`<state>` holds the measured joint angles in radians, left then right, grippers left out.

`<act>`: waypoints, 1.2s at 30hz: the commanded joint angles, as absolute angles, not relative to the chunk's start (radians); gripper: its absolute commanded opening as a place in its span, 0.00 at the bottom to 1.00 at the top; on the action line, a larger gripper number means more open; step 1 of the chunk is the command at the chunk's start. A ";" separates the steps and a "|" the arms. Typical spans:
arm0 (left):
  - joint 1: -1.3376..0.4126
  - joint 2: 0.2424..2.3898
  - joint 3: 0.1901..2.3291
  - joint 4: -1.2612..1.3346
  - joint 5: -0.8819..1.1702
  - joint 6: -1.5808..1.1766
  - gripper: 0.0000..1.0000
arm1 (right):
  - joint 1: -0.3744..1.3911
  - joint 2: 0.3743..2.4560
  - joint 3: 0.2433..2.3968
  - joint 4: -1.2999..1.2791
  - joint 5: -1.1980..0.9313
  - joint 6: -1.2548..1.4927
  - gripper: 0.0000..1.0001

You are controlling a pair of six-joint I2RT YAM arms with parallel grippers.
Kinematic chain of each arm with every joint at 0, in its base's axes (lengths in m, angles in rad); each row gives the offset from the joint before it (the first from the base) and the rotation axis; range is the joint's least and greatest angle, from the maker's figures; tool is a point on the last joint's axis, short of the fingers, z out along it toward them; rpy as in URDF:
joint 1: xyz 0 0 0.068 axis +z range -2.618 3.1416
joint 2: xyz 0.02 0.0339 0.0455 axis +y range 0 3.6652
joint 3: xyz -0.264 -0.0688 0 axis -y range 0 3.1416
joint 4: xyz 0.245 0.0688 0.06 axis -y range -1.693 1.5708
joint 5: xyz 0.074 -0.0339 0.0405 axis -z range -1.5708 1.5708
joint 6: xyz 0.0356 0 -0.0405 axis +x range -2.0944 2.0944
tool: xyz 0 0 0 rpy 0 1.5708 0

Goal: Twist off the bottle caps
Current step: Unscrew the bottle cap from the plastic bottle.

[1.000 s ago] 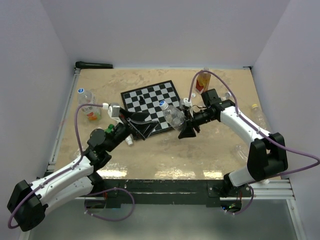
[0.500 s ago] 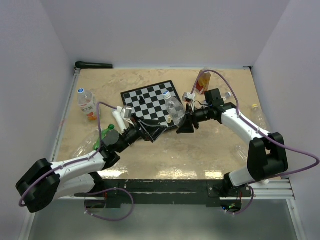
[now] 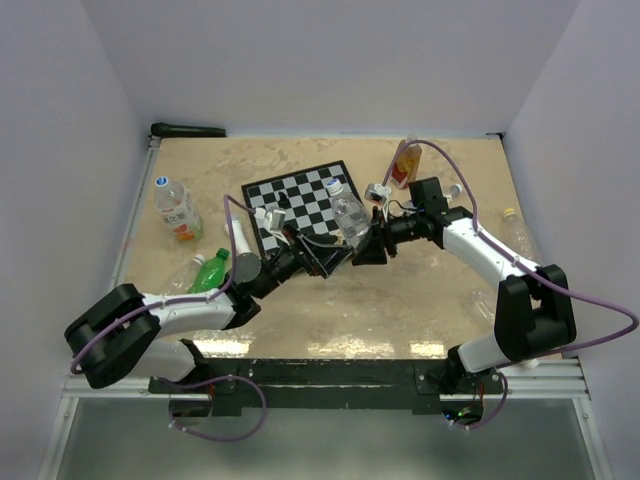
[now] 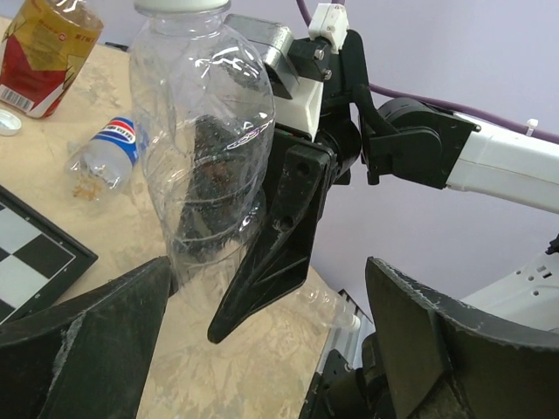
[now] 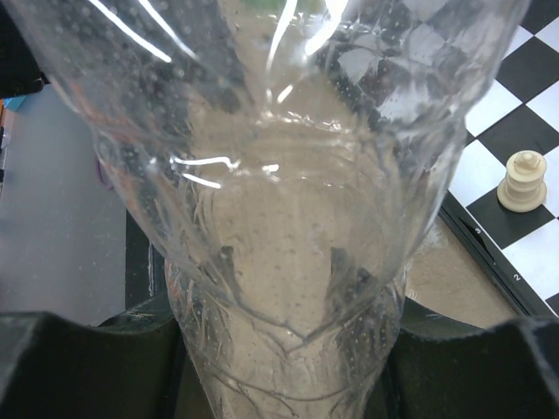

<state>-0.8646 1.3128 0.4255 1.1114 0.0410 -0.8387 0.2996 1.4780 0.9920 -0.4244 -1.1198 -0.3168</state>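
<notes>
A clear plastic bottle (image 3: 349, 215) with a blue bottle cap (image 3: 336, 187) hangs tilted over the edge of the chessboard (image 3: 300, 200). My right gripper (image 3: 366, 246) is shut on its lower body. In the right wrist view the bottle (image 5: 288, 218) fills the frame between the two fingers (image 5: 79, 367). My left gripper (image 3: 322, 256) stands open just left of and below the bottle. In the left wrist view its wide-spread fingers (image 4: 79, 349) sit under the bottle (image 4: 201, 148), and they do not touch it.
A bottle with an orange label (image 3: 175, 208) stands and a green bottle (image 3: 210, 272) lies at the left. An orange-labelled bottle (image 3: 405, 165) stands at the back, and a clear bottle (image 3: 515, 230) lies at the right. A cream chess piece (image 5: 527, 182) stands on the board.
My left arm has swung right and stretched low towards the held bottle, its gripper still open. The right gripper has tipped the bottle more upright and moved it slightly toward the back.
</notes>
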 commanded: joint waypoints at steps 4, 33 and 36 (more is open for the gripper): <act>-0.888 1.399 0.548 1.210 0.014 -0.805 0.96 | 0.296 1.442 0.989 -0.394 -1.167 -0.304 0.20; -0.890 1.557 0.713 1.143 -0.094 -0.756 0.56 | 0.298 1.456 1.028 -0.557 -1.287 -0.482 0.26; -0.885 1.536 0.697 1.149 -0.068 -0.724 0.23 | 0.298 1.463 1.041 -0.609 -1.290 -0.537 0.41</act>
